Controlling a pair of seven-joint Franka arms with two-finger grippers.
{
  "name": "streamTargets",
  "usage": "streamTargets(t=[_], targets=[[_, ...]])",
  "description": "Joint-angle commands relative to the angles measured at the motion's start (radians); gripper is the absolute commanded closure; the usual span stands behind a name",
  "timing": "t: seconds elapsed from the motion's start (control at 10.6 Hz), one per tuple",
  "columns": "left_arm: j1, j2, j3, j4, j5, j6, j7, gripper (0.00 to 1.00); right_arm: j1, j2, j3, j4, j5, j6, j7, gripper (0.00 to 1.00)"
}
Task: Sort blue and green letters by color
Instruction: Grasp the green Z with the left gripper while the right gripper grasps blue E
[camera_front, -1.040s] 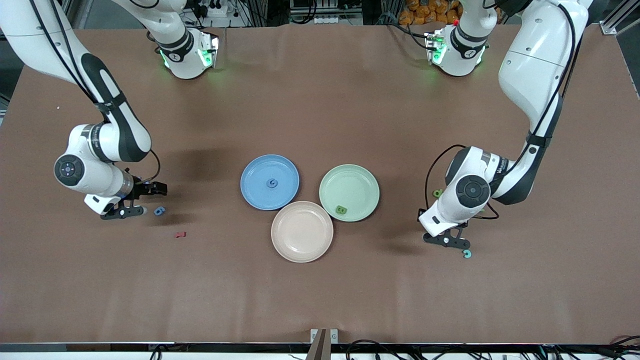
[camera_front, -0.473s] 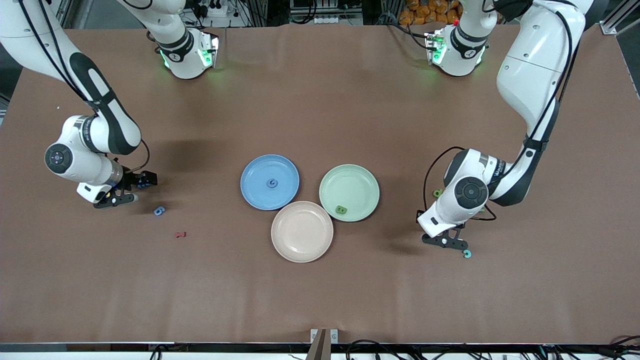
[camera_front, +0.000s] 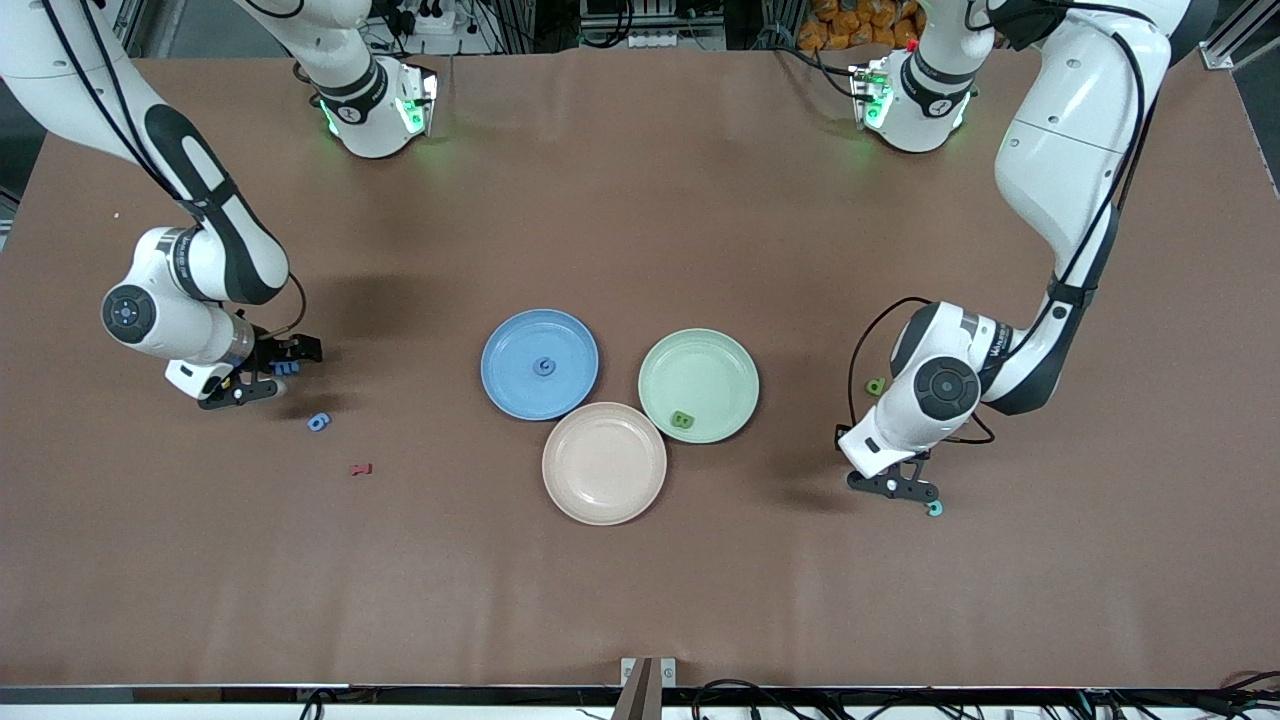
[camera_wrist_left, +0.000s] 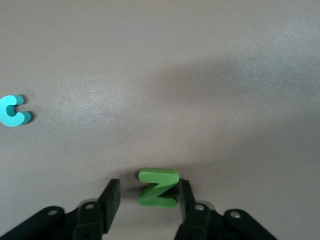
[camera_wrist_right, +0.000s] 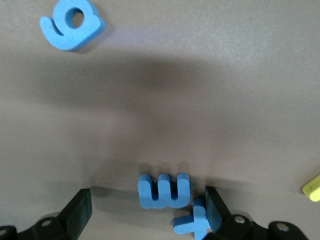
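A green Z (camera_wrist_left: 159, 188) lies on the table between the fingers of my left gripper (camera_wrist_left: 147, 194), which is open. One finger (camera_wrist_left: 186, 196) touches the Z and the other stands apart from it. My right gripper (camera_wrist_right: 147, 210) is open wide around a blue comb-shaped letter (camera_wrist_right: 164, 191), with a blue cross-shaped letter (camera_wrist_right: 192, 222) against one finger. A blue 9 (camera_front: 319, 422) lies loose on the table close by. A blue letter (camera_front: 544, 367) sits in the blue plate (camera_front: 510, 345) and a green letter (camera_front: 683, 420) in the green plate (camera_front: 715, 360). Another green letter (camera_front: 876, 386) lies by the left arm.
An empty pink plate (camera_front: 604, 463) stands nearer the front camera than the two other plates. A teal C (camera_front: 935, 508) lies beside my left gripper (camera_front: 900, 487). A dark red letter (camera_front: 361, 468) lies near the blue 9. A yellow piece (camera_wrist_right: 312, 188) shows in the right wrist view.
My right gripper has moved away from the blue 9 toward the right arm's end of the table. My left gripper's fingers have drawn closer together.
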Motion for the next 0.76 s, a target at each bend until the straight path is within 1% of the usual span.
streamTargets(t=[0.0,0.09,0.19,0.38,0.47,0.66], targets=[[0.007,0.010,-0.006,0.010,0.000,0.011,0.002,0.51,-0.029,-0.037,0.014,-0.046,-0.021,0.007,-0.004,0.00],[0.007,0.011,-0.006,0.010,0.000,0.011,0.002,0.53,-0.029,-0.038,0.014,-0.041,-0.021,0.008,-0.004,0.00],[0.007,0.011,-0.007,0.010,0.000,0.011,0.002,0.61,-0.025,-0.037,0.016,-0.035,-0.023,0.017,-0.009,0.00],[0.007,0.010,-0.006,0.010,0.000,0.011,0.001,0.90,-0.022,-0.028,0.014,-0.033,-0.024,0.075,-0.047,0.00],[0.006,0.004,-0.007,0.010,0.000,0.011,-0.006,1.00,-0.022,-0.023,0.014,-0.033,-0.024,0.095,-0.056,0.00],[-0.002,-0.022,-0.019,0.012,0.000,0.009,-0.013,1.00,-0.022,-0.021,0.014,-0.035,-0.024,0.094,-0.058,0.00]])
